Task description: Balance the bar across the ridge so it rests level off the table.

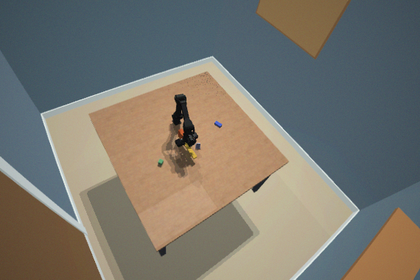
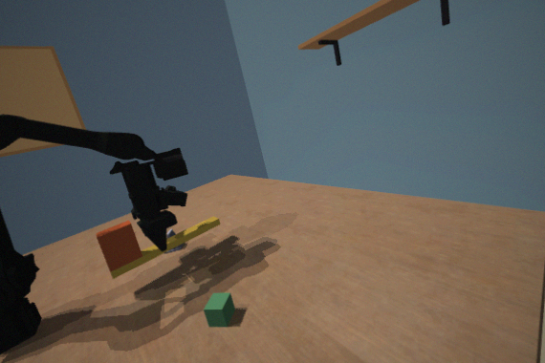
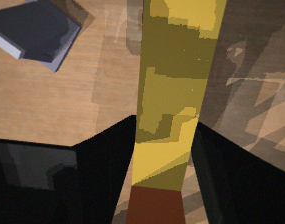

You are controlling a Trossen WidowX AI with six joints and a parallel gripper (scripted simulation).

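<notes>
The yellow bar (image 1: 191, 153) (image 2: 196, 230) (image 3: 175, 90) has an orange-red block (image 1: 180, 133) (image 2: 118, 246) (image 3: 155, 205) on its end nearer the arm base. My gripper (image 2: 163, 249) (image 3: 163, 125) is shut on the bar, close to that block. The bar is held a little above the table, its shadow apart from it. The ridge, a small grey-blue wedge (image 1: 198, 146) (image 3: 40, 27), stands beside the bar, to its left in the wrist view. The bar is not over the ridge there. In the exterior view the bar partly hides the ridge. The fingertips are hidden in the top view.
A green cube (image 1: 161, 162) (image 2: 219, 309) lies on the wooden table (image 1: 236, 171) (image 2: 406, 288), on the other side of the bar from the ridge. A blue block (image 1: 218, 124) lies farther off, on the ridge's side.
</notes>
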